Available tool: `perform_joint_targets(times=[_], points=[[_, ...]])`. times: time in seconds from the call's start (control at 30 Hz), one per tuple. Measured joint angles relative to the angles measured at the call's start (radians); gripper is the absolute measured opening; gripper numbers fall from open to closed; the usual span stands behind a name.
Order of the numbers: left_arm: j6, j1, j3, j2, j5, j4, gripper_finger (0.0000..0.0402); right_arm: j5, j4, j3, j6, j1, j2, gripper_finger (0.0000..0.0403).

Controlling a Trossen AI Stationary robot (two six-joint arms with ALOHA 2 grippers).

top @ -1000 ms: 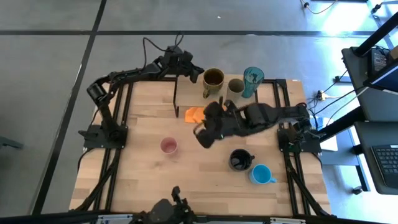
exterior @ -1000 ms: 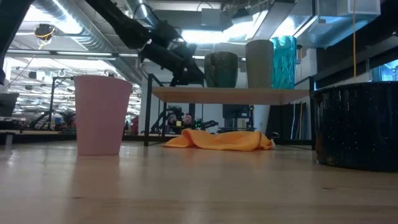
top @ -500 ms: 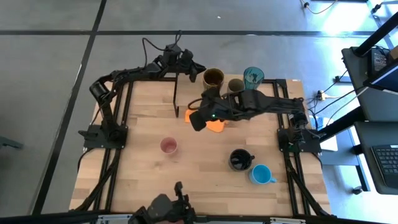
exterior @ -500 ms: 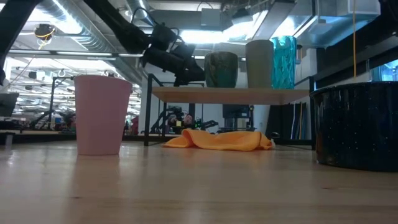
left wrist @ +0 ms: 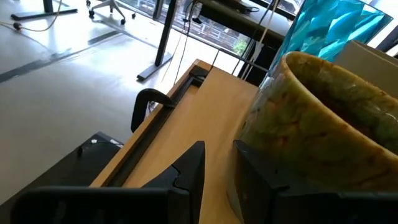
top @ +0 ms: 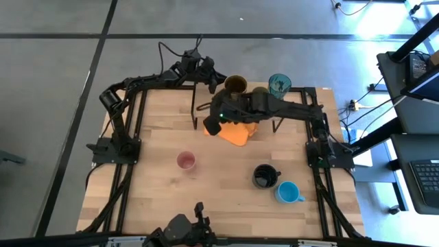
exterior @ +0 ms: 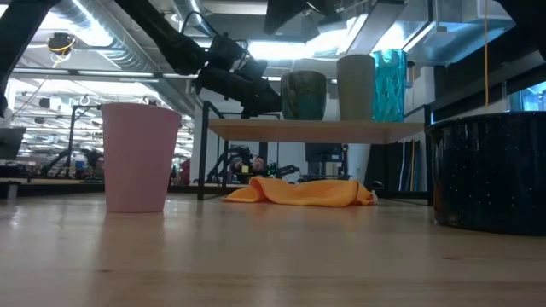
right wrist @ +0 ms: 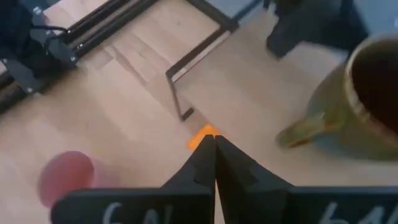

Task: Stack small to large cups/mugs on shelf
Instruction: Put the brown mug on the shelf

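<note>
— On the shelf (exterior: 316, 130), what stands there?
— Mustard-brown mug (top: 235, 84), olive-grey cup (exterior: 356, 87) and teal tumbler (top: 278, 85), side by side. Left gripper (left wrist: 217, 171) sits beside the mustard-brown mug, its fingers parted, nothing grasped.
— And the right gripper (right wrist: 214, 152)?
— Above the shelf's near edge, fingers pressed together, an orange cloth (exterior: 300, 192) beneath it.
— The others?
— Pink cup (top: 186, 161), black mug (top: 265, 176) and light blue mug (top: 288, 192) stand on the tabletop (top: 158, 199), well apart from the shelf

Pink cup (top: 186, 161), black mug (top: 265, 176), light blue mug (top: 287, 192), mustard-brown mug (top: 236, 85), teal patterned tumbler (top: 278, 86), orange cloth (exterior: 300, 192), light-wood counter (top: 164, 199).
</note>
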Motion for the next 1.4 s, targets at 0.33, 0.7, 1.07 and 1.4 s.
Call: perform_joint_targets(times=[0.33,0.7,1.07,1.4], points=[[0.047,0.0,0.0,0.0,0.021,-0.003,0.0075,-0.105,0.049,0.002,-0.396,-0.079,0.025,0.0002],[0.044,-0.002,0.0,0.034,0.018,-0.031,0.0075,-0.044,0.111,0.0,-0.509,-0.09,0.135,0.0002],[0.043,-0.02,0.0,0.033,-0.011,-0.025,0.0075,0.086,0.083,0.002,-0.575,-0.09,0.143,0.0002],[0.043,-0.043,0.0,0.033,-0.016,-0.025,0.0075,0.086,0.001,0.002,-0.544,-0.087,0.143,0.0003]])
